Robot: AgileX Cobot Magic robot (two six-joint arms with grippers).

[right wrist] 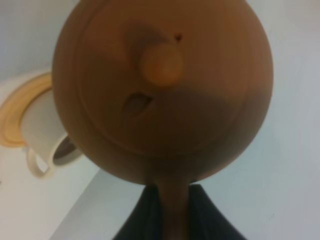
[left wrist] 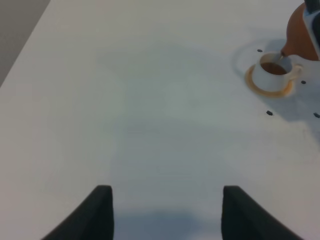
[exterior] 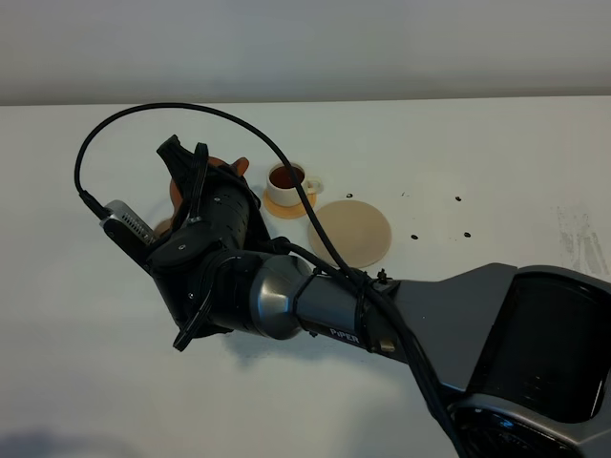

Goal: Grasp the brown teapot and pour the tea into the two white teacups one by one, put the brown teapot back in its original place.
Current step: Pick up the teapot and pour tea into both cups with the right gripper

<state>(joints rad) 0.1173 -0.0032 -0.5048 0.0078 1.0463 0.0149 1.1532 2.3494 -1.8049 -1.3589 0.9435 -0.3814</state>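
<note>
My right tool [right wrist: 169, 219] pinches the brown teapot [right wrist: 162, 90], tilted above a white teacup [right wrist: 46, 134]; my left tool [left wrist: 165, 215] is spread, empty, over the bench [left wrist: 150, 115].

The left hand [left wrist: 166, 190] has bare table [left wrist: 150, 100] ahead; the teapot [right wrist: 165, 100] overhangs one teacup [left wrist: 272, 72].
</note>
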